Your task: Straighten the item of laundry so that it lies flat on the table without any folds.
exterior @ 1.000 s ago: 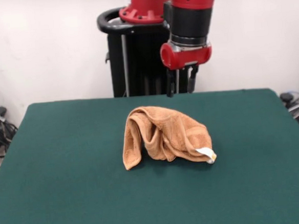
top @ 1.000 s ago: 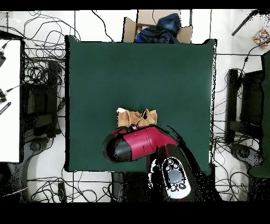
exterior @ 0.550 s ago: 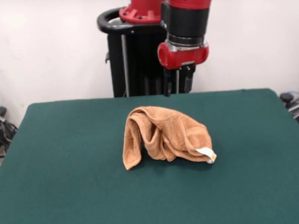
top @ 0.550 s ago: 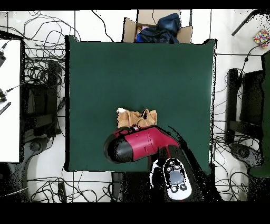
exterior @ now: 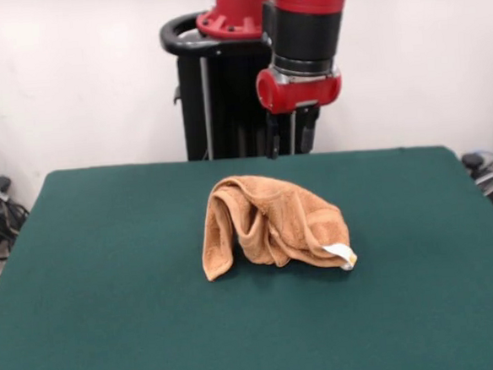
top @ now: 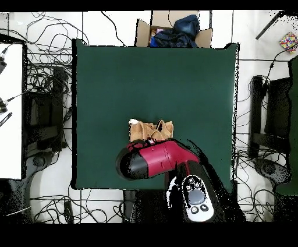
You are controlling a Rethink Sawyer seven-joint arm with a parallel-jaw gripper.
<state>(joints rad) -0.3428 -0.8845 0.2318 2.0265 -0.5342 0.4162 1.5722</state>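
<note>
Just crumpled towel (exterior: 272, 225) on green table (exterior: 109, 279)

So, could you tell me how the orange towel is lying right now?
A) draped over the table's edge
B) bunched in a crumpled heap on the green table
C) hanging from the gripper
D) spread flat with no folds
B: the orange towel sits humped and folded on the green table, its white tag at one end, while the gripper hangs above and behind it, holding nothing.

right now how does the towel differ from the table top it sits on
The towel is orange-tan and small; the table is dark green and far wider. The towel is bunched into a raised, folded heap with a white tag at one end; the table top lies flat and smooth. Both look soft and matte.
</note>
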